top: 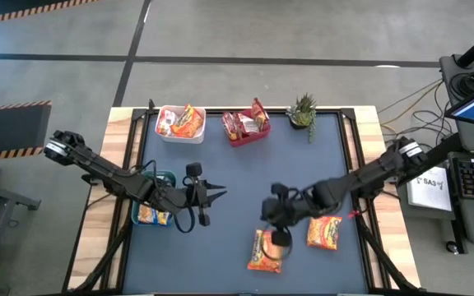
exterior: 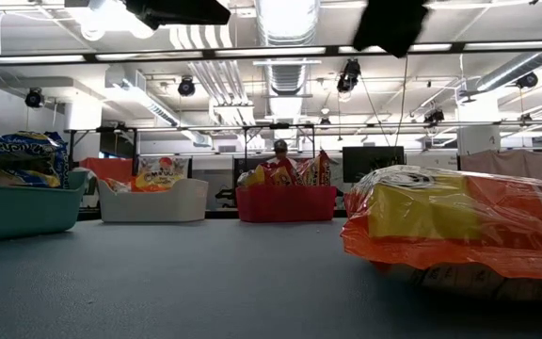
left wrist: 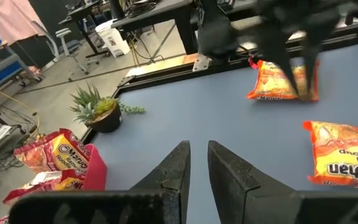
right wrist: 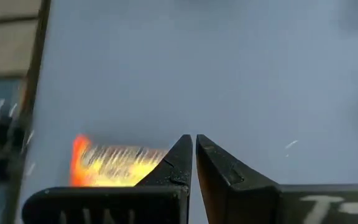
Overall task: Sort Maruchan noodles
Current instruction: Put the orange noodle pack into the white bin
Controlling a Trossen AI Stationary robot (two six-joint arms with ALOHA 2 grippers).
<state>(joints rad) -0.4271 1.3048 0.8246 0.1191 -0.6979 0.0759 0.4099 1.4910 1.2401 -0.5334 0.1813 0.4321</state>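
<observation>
The plant [top: 303, 111] stood at the table's [top: 237, 173] far edge and serves here as the landmark. Beside it, toward the left arm's side, stood the red bin [top: 246, 132] with red packets poking out, and beyond that the white bin [top: 179, 130] holding orange ones; a green bin [top: 146, 215] with yellow-blue packets sat well away from the plant, at the near left edge under the left arm. That grouping by colour suggests each bin was meant for one flavour.

Two orange packets were left unsorted on the table, both well in front of the plant on the near side: one orange packet [top: 325, 233] almost straight out from it, and a second orange packet [top: 266, 250] a little further toward the left arm.

The right gripper [top: 280, 240] hung over the second packet's edge with its fingers pressed together and nothing between them, probably because it was lined up for a pick but had not opened. In the right wrist view only a corner of that packet showed behind the shut fingers [right wrist: 180, 163].

The left gripper [top: 217, 195] waited in the middle of the table, well clear of the plant, its fingers [left wrist: 178, 169] narrow with a slim gap and empty, likely parked to leave the right arm room.
</observation>
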